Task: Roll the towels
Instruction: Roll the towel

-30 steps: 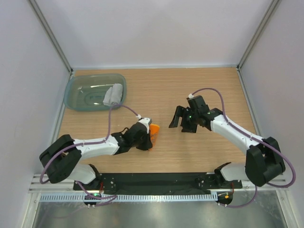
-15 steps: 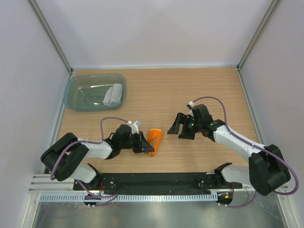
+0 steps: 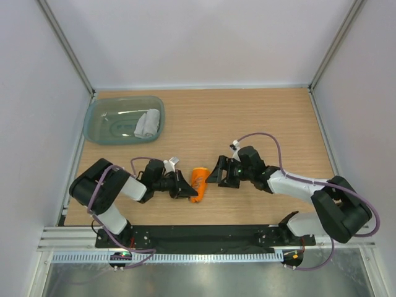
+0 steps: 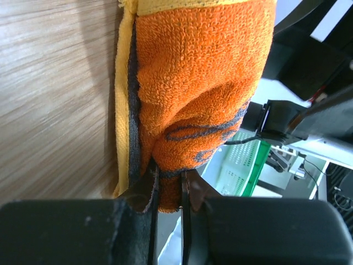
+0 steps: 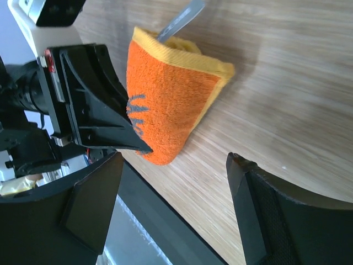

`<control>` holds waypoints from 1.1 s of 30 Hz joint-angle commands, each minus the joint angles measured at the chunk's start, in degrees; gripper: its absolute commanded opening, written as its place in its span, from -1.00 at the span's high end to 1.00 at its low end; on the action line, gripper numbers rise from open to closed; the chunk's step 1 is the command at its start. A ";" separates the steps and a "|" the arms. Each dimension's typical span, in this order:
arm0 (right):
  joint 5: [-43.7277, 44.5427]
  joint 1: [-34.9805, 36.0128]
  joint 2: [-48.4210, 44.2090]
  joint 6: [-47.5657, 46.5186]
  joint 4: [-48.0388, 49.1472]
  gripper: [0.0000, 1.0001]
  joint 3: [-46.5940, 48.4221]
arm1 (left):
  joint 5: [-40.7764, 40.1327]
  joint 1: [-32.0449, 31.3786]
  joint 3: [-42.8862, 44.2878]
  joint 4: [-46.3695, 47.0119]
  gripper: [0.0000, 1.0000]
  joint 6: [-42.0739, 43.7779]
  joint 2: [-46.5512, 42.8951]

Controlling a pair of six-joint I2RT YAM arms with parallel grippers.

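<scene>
Low in the top view, the left gripper (image 3: 184,189) pinches 1 end of the rolled orange towel (image 3: 198,182), likely against unwinding, while the right gripper (image 3: 218,174) gapes wide beside it.

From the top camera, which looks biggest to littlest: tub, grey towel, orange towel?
1. The teal tub, clearly largest.
2. The grey towel and the orange towel look about alike, too close to rank.
</scene>
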 commanded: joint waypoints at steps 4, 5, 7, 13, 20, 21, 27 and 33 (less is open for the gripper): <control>4.47 5.43 5.41 1.42 8.23 -0.65 2.07 | -8.49 0.09 -1.42 -14.20 1.00 4.55 5.21; 4.73 5.70 6.72 1.42 8.58 -0.64 2.34 | -8.67 0.09 -1.42 -14.82 0.99 4.73 5.21; 5.87 5.71 8.05 1.60 9.11 -0.64 3.13 | -9.19 0.09 -1.33 -15.52 1.00 5.52 4.69; 6.76 5.97 11.83 2.39 10.52 -0.61 5.77 | -10.25 0.09 -0.89 -19.04 1.00 8.06 4.07; 7.63 7.11 13.77 1.51 8.94 -0.58 8.14 | -9.90 0.09 -0.80 -17.55 1.00 8.51 5.65; 7.72 7.29 13.94 1.51 8.94 -0.58 8.23 | -9.55 0.09 -0.71 -17.29 1.00 8.51 6.17; 8.95 9.22 16.49 1.34 7.80 -0.55 10.16 | -8.32 0.09 -0.36 -15.79 1.00 9.12 7.32; 9.66 12.21 20.62 2.30 9.46 -0.22 10.96 | -7.35 0.09 -0.71 -14.39 0.99 9.30 7.58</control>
